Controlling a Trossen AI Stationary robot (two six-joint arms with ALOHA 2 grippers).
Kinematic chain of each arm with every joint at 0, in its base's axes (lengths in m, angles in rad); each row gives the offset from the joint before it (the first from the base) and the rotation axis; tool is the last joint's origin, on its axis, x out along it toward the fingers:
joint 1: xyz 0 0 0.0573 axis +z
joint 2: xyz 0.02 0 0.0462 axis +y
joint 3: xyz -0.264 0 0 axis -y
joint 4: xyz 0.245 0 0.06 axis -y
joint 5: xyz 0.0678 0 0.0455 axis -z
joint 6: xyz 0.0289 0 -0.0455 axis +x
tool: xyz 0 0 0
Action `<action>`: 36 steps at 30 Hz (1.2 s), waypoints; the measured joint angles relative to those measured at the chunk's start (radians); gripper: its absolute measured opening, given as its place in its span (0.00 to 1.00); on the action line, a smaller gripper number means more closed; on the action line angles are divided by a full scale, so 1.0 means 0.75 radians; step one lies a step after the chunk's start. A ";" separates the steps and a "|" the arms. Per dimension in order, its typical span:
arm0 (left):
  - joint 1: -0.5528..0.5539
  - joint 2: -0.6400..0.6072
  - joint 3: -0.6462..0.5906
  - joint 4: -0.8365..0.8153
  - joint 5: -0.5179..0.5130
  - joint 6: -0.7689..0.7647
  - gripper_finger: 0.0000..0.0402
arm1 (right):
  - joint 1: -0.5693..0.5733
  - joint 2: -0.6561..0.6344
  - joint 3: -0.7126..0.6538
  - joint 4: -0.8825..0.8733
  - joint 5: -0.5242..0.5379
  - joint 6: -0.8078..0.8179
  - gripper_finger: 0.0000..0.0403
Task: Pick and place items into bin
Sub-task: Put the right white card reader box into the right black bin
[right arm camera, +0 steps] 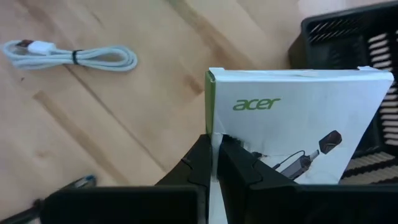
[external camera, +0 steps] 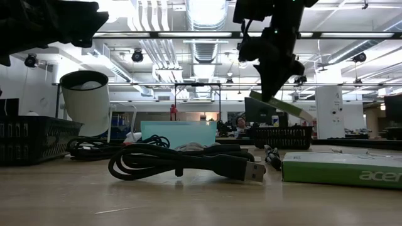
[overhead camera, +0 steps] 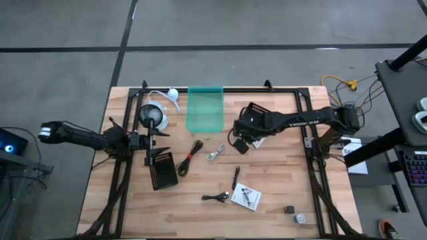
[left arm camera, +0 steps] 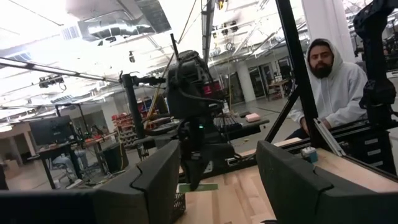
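Note:
My right gripper [overhead camera: 241,138] hangs above the table's middle, just right of the green see-through bin [overhead camera: 205,108], shut on a white acer box with a green edge [right arm camera: 292,118]. The box also shows in the low view [external camera: 282,104]. My left gripper [overhead camera: 151,141] is open and empty [left arm camera: 217,168] at the table's left. On the wood lie a black cable with red [overhead camera: 191,155], a coiled white cable [overhead camera: 216,153], a black pen-like stick [overhead camera: 236,179], a second black cable [overhead camera: 216,197], a white printed card [overhead camera: 245,196] and two tiny grey blocks [overhead camera: 295,213]. My right gripper pinches the acer box between its two fingers at one edge, near the green-edged corner [right arm camera: 214,127]. The fingers come from above, pointing down. The box is lifted clear of the table and hangs tilted below the fingers [external camera: 276,100].
A black mesh basket [overhead camera: 163,170] lies near my left gripper. A white round lamp-like object [overhead camera: 152,117] and a white cable [overhead camera: 167,95] are at the far left. A black frame [overhead camera: 307,127] runs along the table's sides. A person [left arm camera: 333,81] sits beyond the table.

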 joint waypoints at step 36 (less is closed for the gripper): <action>0.000 0.000 -0.001 -0.005 -0.005 0.002 0.49 | -0.366 0.000 0.064 -0.085 -0.059 -0.540 0.02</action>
